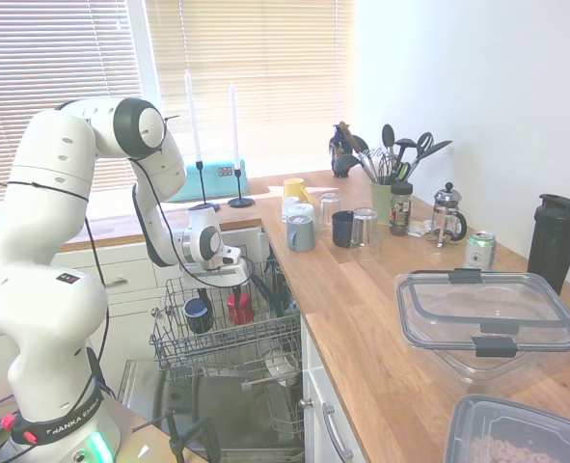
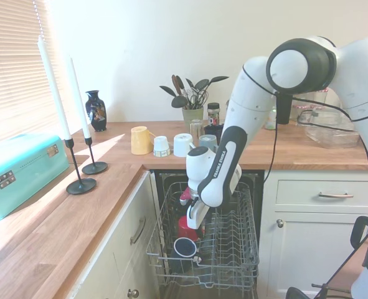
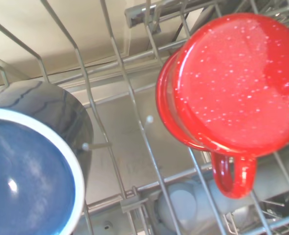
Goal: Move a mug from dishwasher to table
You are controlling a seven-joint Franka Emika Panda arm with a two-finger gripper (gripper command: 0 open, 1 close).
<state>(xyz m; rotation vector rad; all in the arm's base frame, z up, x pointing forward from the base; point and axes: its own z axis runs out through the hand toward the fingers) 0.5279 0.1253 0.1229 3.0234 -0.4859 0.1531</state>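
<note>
The mug [image 1: 239, 307] stands in the pulled-out rack [image 1: 229, 340] of the dishwasher [image 1: 217, 405], just beside another mug [image 1: 198, 314] in the same rack. The gripper [image 1: 229, 282] hangs directly above the first mug. The rack sits under the surface [image 1: 362, 318], at its corner. On the surface, behind the rack, a group of cups [image 1: 309, 220] stands. Two candle holders [image 2: 87, 174] stand near a box [image 2: 18, 174].

Glossy speckled red mug [image 3: 232, 78]; grey wire rack [image 1: 229, 338]; wooden table [image 1: 381, 318].
</note>
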